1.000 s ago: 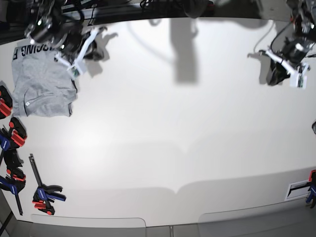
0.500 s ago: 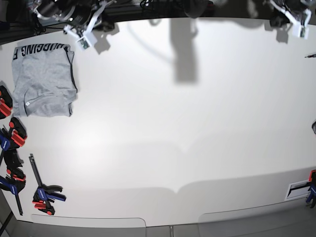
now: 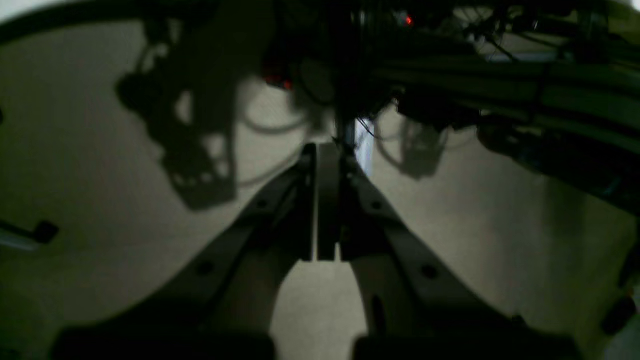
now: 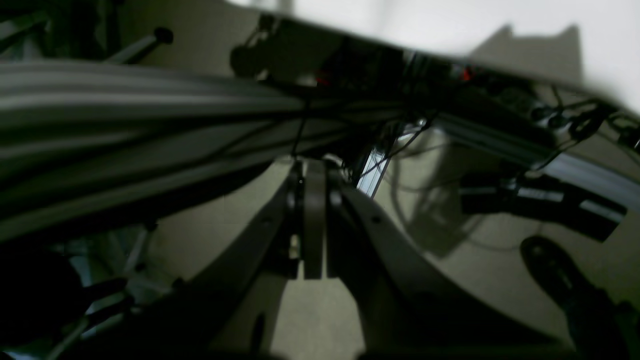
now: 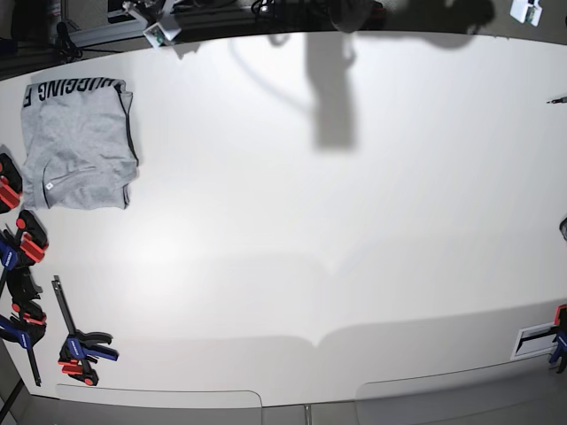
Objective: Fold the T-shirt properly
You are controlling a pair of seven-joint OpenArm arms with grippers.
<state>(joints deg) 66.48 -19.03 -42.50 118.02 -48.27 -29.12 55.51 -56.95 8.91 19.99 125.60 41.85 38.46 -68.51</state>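
Nothing seems left: you are seeing the T-shirt (image 5: 80, 146) lying folded at upper left of the counter (image 5: 310, 221), with both the left gripper (image 3: 327, 200) and right gripper (image 4: 314, 225) closed, holding nothing.

The T-shirt (image 5: 78, 142) lies folded on the table (image 5: 310, 221), in its far left corner, with its lettered edge toward the far side. Clamps (image 5: 35, 292) sit along the table's left edge, nearer than the shirt, the nearest one (image 5: 81, 347) at the near left corner. More clamps (image 5: 558, 332) sit at the near right edge. Both arms sit beyond the table's far edge: the right gripper (image 5: 159, 31) far left, the left gripper (image 5: 529, 11) far right.
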